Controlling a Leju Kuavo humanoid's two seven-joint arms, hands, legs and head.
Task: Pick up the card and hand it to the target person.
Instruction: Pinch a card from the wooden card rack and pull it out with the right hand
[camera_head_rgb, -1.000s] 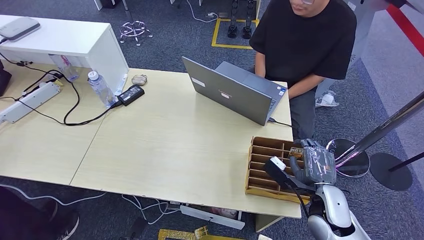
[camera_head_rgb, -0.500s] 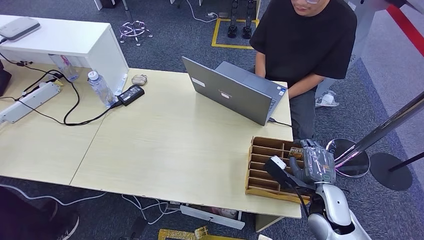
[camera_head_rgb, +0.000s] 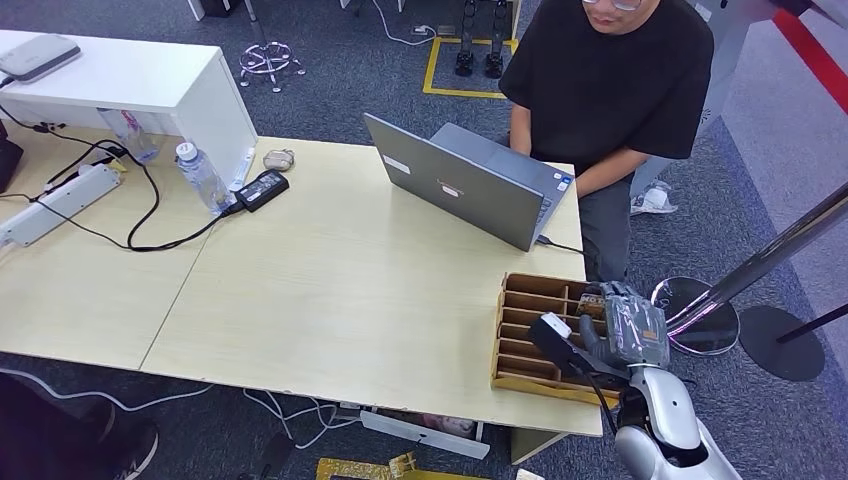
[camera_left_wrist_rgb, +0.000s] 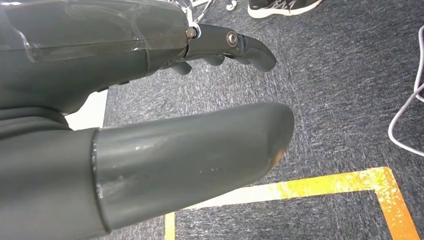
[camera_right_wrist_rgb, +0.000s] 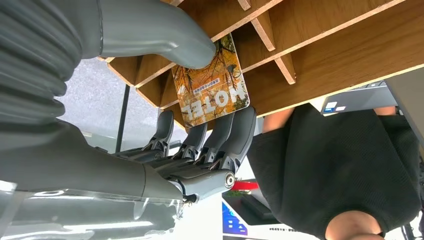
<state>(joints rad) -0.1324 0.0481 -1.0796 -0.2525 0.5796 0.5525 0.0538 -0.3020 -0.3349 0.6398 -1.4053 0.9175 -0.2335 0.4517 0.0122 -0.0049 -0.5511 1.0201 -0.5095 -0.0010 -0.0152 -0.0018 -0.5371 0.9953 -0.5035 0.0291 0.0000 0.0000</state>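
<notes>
The right robot hand (camera_head_rgb: 632, 325) pinches an orange card (camera_right_wrist_rgb: 210, 85) between thumb and fingers at the wooden slotted box (camera_head_rgb: 530, 335) on the pale table's (camera_head_rgb: 330, 290) near right corner. The left robot hand (camera_left_wrist_rgb: 150, 110) hangs released above grey carpet (camera_left_wrist_rgb: 345, 100). Farther off, a person (camera_head_rgb: 610, 80) sits behind a laptop (camera_head_rgb: 465, 180).

- Head view is bright and even, lit from overhead; shadows under the laptop (camera_head_rgb: 470, 180) and water bottle (camera_head_rgb: 203, 177) are soft
- A pale sheen lies on the table (camera_head_rgb: 330, 280) and the chrome pole (camera_head_rgb: 770, 255) at far right
- Left hand (camera_left_wrist_rgb: 125, 115) is close and slightly soft, its thumb carrying a dull highlight
- Right wrist view is backlit, with white washed-out patches
</notes>
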